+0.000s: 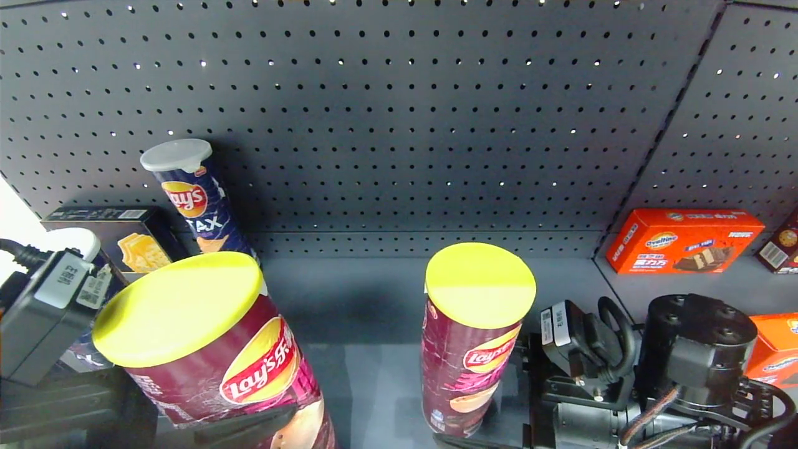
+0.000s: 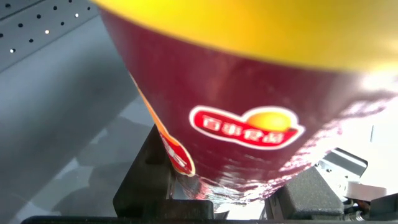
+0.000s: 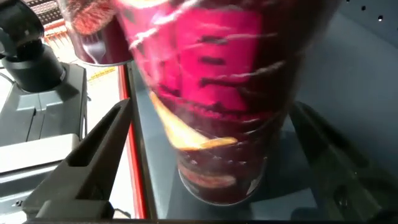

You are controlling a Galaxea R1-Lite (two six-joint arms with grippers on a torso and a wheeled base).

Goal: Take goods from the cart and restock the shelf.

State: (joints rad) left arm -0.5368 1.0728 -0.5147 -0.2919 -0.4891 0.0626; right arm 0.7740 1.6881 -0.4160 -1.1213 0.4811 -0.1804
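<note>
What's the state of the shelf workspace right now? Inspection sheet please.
Surface: dark grey shelf, flat.
Job's things: left can, maroon with a yellow lid, lifted and tilted; right can, same kind, upright.
Clutter: blue can and black cracker box at back left; orange box at back right.
Pincers: left pincer shut on left can; right pincer open around right can.
Cables: black cable at the left arm; bundled cables at the right arm.
Surroundings: perforated back panel.

Probably a shop: pegboard shelf (image 1: 374, 280) holding snack cans (image 1: 196, 206).
</note>
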